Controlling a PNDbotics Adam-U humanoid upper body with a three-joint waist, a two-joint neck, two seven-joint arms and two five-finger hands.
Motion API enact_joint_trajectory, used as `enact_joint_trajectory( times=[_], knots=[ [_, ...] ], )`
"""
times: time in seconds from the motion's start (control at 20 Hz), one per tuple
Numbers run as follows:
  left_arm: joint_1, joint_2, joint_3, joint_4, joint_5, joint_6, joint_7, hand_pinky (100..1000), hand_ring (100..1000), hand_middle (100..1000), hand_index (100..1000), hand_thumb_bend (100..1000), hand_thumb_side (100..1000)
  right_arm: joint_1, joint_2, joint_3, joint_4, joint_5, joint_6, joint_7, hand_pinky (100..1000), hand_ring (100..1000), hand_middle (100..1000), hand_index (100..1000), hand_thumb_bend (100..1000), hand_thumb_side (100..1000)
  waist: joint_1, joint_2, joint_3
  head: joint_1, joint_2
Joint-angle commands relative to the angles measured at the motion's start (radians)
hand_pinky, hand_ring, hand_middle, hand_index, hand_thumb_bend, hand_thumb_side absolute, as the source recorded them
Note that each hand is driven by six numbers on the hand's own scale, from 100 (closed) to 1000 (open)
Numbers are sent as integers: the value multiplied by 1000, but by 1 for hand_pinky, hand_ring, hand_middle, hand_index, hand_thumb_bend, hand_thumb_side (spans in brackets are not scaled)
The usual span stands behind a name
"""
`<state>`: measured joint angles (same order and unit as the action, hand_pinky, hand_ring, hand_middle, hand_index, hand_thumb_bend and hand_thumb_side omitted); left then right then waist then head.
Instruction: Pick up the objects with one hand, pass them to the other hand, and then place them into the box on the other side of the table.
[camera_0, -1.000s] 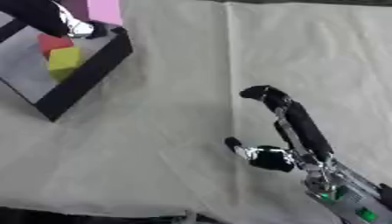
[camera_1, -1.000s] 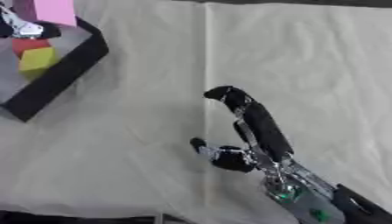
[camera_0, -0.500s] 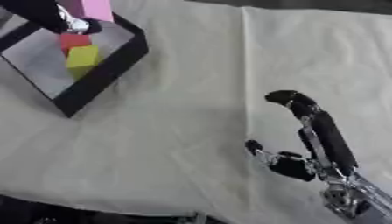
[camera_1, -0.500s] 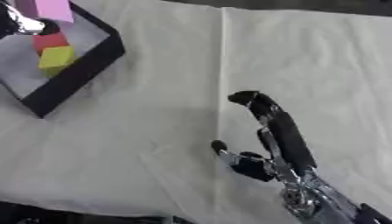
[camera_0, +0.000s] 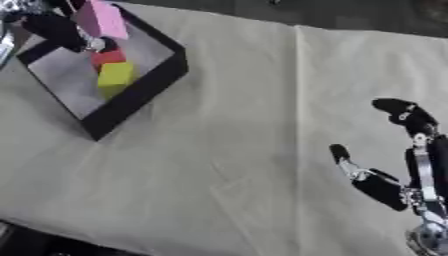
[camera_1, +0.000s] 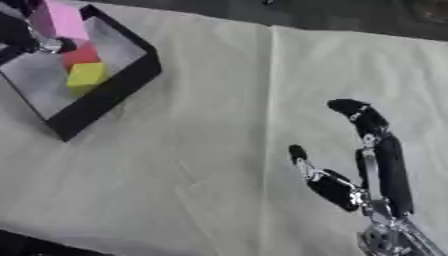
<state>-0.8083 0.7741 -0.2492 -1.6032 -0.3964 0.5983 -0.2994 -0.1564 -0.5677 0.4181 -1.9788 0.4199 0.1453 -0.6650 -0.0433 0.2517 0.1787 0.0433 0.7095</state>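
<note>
The left robot hand (camera_0: 66, 31) was up in the far left corner, over the black box (camera_0: 149, 82). It held a pink block (camera_0: 101, 19), but its fingers were hard to make out. The pink block stood on end, its long side up and down, right above a red block (camera_0: 108, 57) and a yellow block (camera_0: 115, 75) that lay inside the box. So the box was straight below, and the block probably only needed to go down. The right robot hand (camera_1: 363, 165) moved far off near the lower right, fingers open and holding nothing, above the pale surface (camera_0: 227, 150).

Head stereo pair looks down (table (camera_0: 219, 150) askew).
</note>
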Motion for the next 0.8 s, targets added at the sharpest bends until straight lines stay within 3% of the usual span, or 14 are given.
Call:
enact_joint_trajectory(
  times=[0.05, 0.25, 0.45, 0.55, 0.65, 0.8],
  knots=[
    [-7, 36, 23, 26, 0, -6, 24, 803, 558, 529, 389, 429, 100, -1, -9, -30, -21, -28, -12, -33, 759, 850, 754, 794, 512, 162, 0, -10, -2, 5, -8],
    [0, 31, 29, 65, -8, -14, 50, 806, 566, 541, 416, 428, 100, -5, 2, -38, -21, -32, -25, -49, 758, 850, 754, 794, 511, 163, -7, -1, -8, -3, -1],
    [7, 28, 30, 103, -34, -28, 67, 807, 582, 560, 469, 504, 100, -7, 12, -40, -21, -33, -35, -59, 756, 850, 753, 793, 506, 169, -14, 7, -14, -8, 8],
    [12, 27, 31, 120, -54, -44, 71, 829, 610, 596, 545, 579, 100, -8, 15, -42, -21, -39, -37, -64, 755, 850, 752, 792, 504, 171, -15, 11, -16, -9, 10],
    [17, 27, 32, 130, -72, -61, 65, 859, 649, 641, 629, 713, 100, -8, 16, -44, -21, -42, -37, -68, 755, 850, 752, 792, 502, 173, -16, 14, -17, -10, 13],
    [19, 25, 37, 140, -87, -75, 54, 887, 696, 671, 668, 850, 119, -14, 19, -46, -21, -51, -36, -73, 753, 849, 749, 790, 519, 149, -16, 16, -14, -16, 15]
  ],
)
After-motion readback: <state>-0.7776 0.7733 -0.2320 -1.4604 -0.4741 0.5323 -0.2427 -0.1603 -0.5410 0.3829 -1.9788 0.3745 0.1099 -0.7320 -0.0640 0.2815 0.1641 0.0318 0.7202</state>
